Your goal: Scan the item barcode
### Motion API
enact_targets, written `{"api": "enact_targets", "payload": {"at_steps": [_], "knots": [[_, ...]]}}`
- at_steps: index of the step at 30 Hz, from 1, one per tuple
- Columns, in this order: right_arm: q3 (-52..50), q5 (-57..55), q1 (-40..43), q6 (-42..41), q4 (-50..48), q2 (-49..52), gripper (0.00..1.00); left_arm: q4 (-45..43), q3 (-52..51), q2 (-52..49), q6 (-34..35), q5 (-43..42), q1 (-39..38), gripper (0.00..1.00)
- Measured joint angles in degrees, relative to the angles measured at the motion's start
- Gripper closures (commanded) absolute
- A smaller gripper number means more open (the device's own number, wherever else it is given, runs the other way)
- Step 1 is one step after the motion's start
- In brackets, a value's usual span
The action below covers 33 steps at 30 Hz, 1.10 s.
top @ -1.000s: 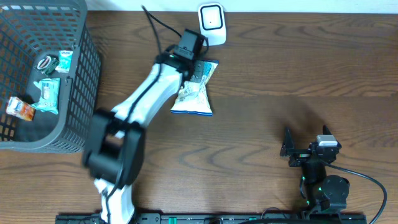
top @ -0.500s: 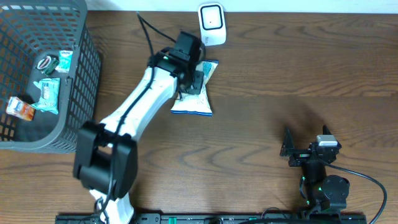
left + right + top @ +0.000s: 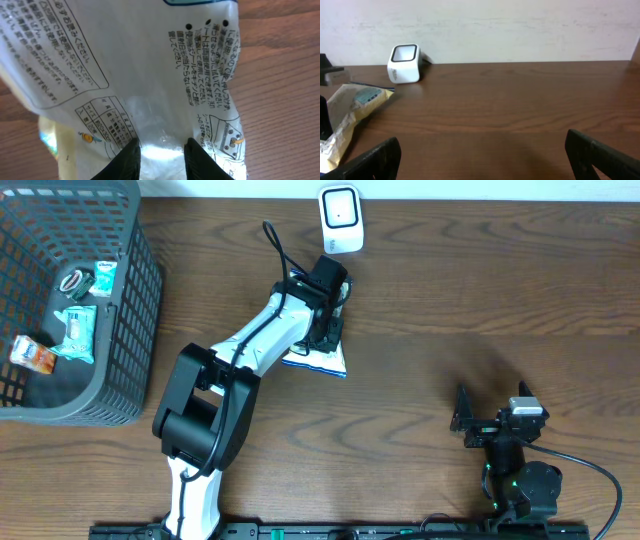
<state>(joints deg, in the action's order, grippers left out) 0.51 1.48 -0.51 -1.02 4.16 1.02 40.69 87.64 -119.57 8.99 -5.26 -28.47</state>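
While near scanner (image 3: 340,218), left tool (image 3: 161,146) on bag (image 3: 150,65).

A white packet (image 3: 150,65) is seen filling most of the frame, its face covered in small black print, boxed text and little diagrams. A blue band is visible at its top edge, and a yellow patch at the lower left. Two dark fingertips (image 3: 129,160) of the left gripper (image 3: 161,157) are seen at the bottom centre, set slightly apart, with crinkled, shiny film lying between them. Whether the film is pinched cannot be told. Brown wooden table (image 3: 285,90) is shown on the right and at the far left.
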Motion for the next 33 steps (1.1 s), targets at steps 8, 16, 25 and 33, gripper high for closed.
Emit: {"api": "enact_targets", "payload": {"at_steps": [8, 16, 25, 33], "knots": [[0.00, 0.00, 0.00, 0.00, 0.02, 0.00, 0.01, -2.34, 0.61, 4.92, 0.04, 3.04, 2.27, 0.33], [0.00, 0.00, 0.00, 0.00, 0.02, 0.00, 0.01, -7.72, 2.19, 10.45, 0.20, 3.08, 2.69, 0.18], [0.00, 0.00, 0.00, 0.00, 0.00, 0.00, 0.01, -13.88, 2.19, 0.52, 0.17, 2.16, 2.58, 0.19], [0.00, 0.00, 0.00, 0.00, 0.02, 0.00, 0.01, -17.18, 2.19, -5.20, -0.96, 7.26, 2.49, 0.28]]}}
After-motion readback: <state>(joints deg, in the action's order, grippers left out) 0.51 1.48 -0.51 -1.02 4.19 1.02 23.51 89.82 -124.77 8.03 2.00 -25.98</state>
